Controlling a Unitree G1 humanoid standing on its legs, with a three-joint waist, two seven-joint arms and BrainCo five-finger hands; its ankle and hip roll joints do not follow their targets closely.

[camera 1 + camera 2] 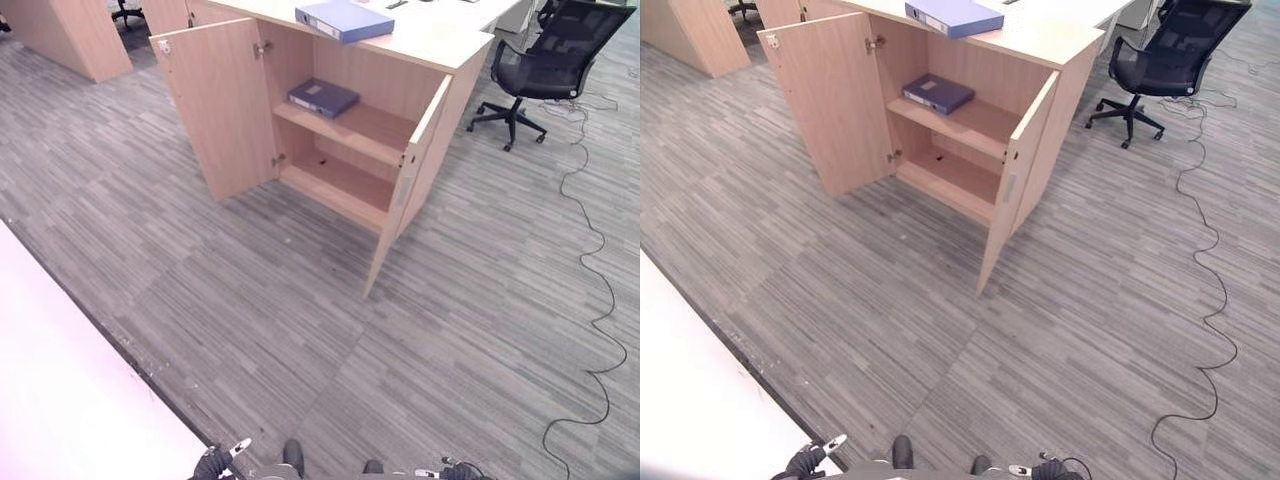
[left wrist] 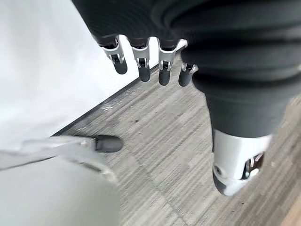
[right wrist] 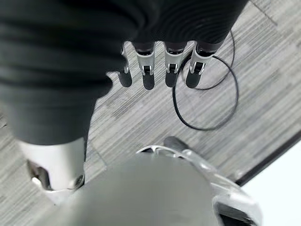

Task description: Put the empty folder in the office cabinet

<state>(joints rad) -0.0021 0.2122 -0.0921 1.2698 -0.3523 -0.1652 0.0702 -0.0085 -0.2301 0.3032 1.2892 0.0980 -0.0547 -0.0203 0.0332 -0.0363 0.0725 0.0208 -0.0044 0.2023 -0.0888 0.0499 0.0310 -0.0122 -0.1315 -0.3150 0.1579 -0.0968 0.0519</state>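
Pale wood office cabinet (image 1: 330,120) is standing with both doors open.
One blue folder (image 1: 344,19) is lying on the cabinet's top near its front edge; a darker folder (image 1: 323,97) is lying flat at the left end of the upper shelf. Left hand (image 2: 141,56) and right hand (image 3: 160,66) are hanging over the carpet, fingers straight and relaxed, holding nothing.

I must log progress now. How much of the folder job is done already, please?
Done: the cabinet has both doors open, and one folder lies on its upper shelf. In hand: nothing; the left hand and right hand hang with relaxed fingers over the floor, far from the cabinet. Possibly left: a second folder lies on the cabinet top; if that is the one meant, it has yet to be shelved.
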